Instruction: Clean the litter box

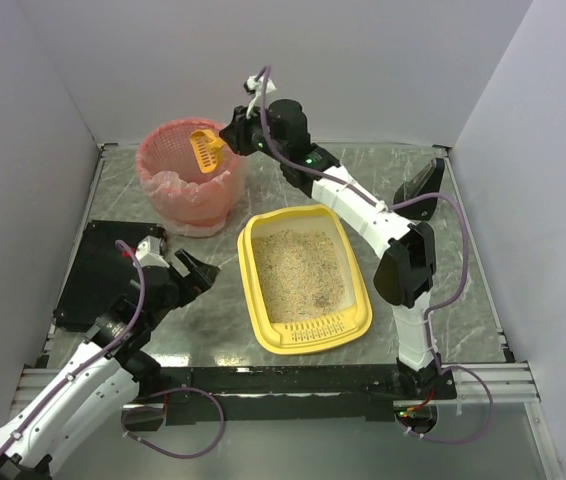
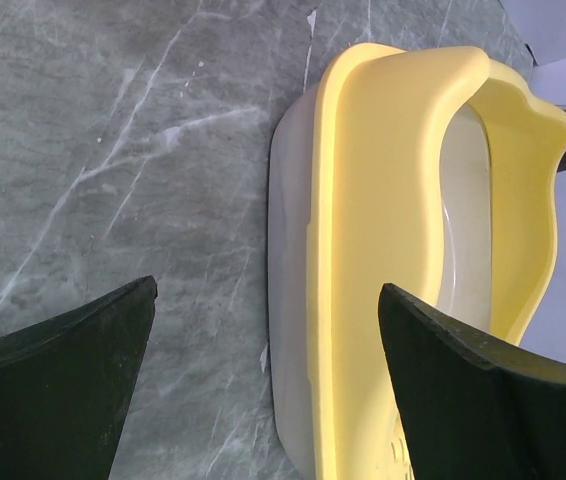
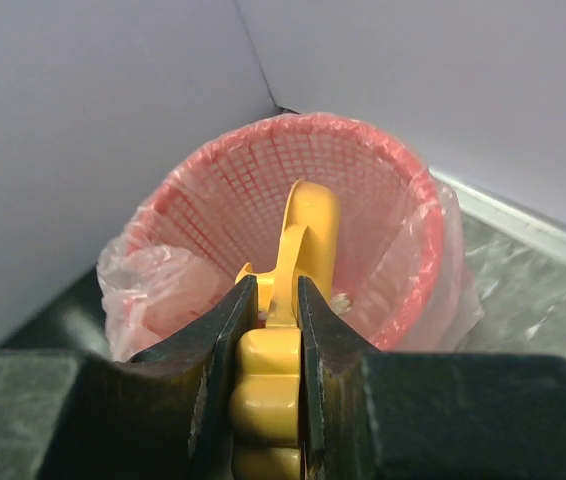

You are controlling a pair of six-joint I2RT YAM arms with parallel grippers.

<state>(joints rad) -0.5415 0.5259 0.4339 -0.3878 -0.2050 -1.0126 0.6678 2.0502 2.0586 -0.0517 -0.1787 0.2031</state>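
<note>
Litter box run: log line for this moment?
right end effector: shut on scoop, over basket | left end effector: open, facing litter box, not touching | litter box: litter inside

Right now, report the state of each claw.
Left claw: open, holding nothing, beside the litter box.
Right claw: closed on the scoop, over the basket.

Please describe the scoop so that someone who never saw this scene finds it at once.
At the table's far left stands a round pink-lined basket. Over its opening the right hand holds the scoop. It alone is small, orange-yellow and slotted, unlike the wide yellow litter box.
</note>
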